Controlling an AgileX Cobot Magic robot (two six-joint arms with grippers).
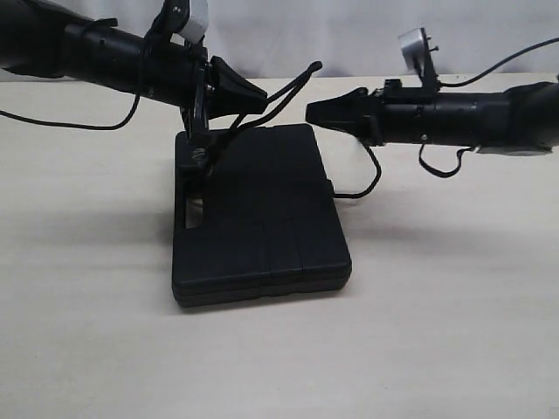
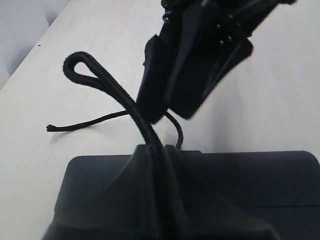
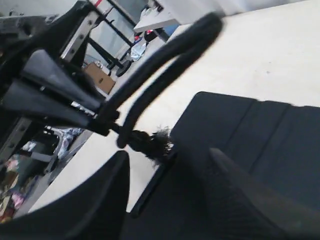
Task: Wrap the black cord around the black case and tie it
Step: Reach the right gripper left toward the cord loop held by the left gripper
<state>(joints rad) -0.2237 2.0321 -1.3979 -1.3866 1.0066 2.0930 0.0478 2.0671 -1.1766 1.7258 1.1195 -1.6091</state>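
On a pale, wood-grained tabletop [image 1: 454, 332], a flat, rectangular, matte black plastic case [image 1: 258, 214] lay lid-up near the middle, its ribbed lid facing the ceiling and its slot-shaped handle cutout on the side toward the left arm; both arms reached in low over its far end. The left gripper [image 1: 258, 99] had its jaws pinched together on a thin black braided cord [image 1: 293, 85]; the cord rose out of the fingertips as a doubled strand and ended in a narrow loop held in the air above and beyond the case's far edge. A frayed knot [image 3: 156, 145] in the cord hung close under the left gripper's tips, just beside the edge of the case; a thin loose end [image 2: 50, 128] lay flat on the table past the case. The right gripper [image 1: 314, 111] hovered facing the left one, near it but apart, roughly level with the raised loop; the right wrist view showed its two fingers [image 3: 100, 200] spread wide with nothing between them, the loop ahead of them and untouched.
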